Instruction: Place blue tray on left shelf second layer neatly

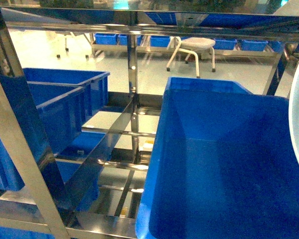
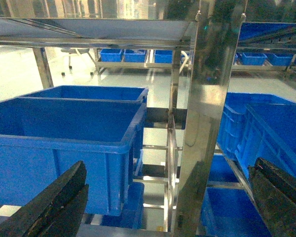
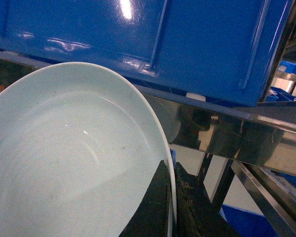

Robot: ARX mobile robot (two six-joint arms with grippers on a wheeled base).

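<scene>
gripping the blue tray (image 3: 64,163) by its rim, right tool (image 3: 171,207) (left tool (image 2: 163,207) wide) below a crate (image 3: 187,44).

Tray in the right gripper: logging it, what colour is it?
Pale light blue, plain; the blue tray shows best in the right wrist view.

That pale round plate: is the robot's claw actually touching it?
Touching. The right wrist view shows the right gripper's dark fingers pinching the blue tray's rim.

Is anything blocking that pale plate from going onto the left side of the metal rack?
Yes. The blue tray, pinched at its rim by the right gripper, sits at the far right. A large blue crate lies between it and the left shelf, whose left side already holds blue bins.
</scene>
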